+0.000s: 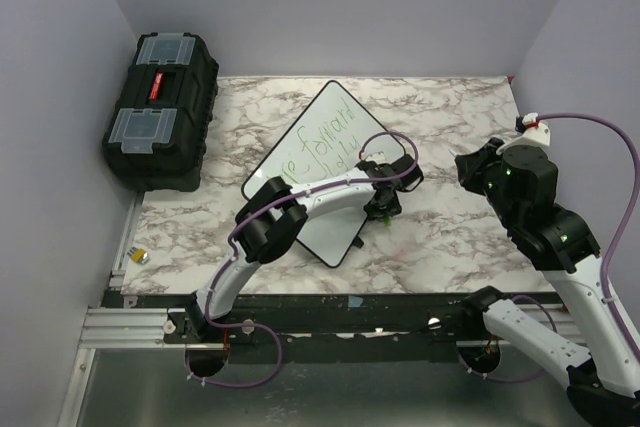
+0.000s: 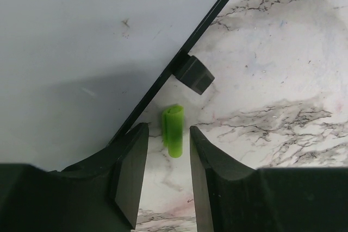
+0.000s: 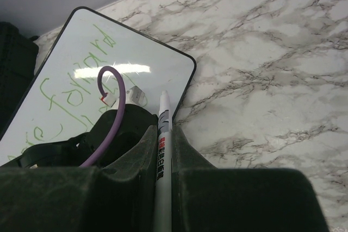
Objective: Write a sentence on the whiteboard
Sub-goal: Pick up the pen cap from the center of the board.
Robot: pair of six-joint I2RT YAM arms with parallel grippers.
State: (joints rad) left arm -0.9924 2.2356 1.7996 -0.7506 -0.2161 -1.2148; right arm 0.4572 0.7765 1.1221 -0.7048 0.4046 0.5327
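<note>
One whiteboard [image 1: 325,137], two green lines [image 3: 70,99], one green cap [image 2: 174,130].

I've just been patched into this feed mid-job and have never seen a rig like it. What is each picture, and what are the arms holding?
The overhead picture is from a fixed camera above and behind two robot arms bolted at the near edge of a marble-patterned table. The other two come from cameras on each arm's wrist, looking past its own fingers.

On the table lies the whiteboard, with the sentence in green handwriting across it. A black toolbox sits at the far left.

The left claw is beside the board's right edge, near a small black clip on the rim. A green marker cap lies on the table between its open fingers, not gripped.

The right claw is raised over the table's right side, shut on a white marker.
</note>
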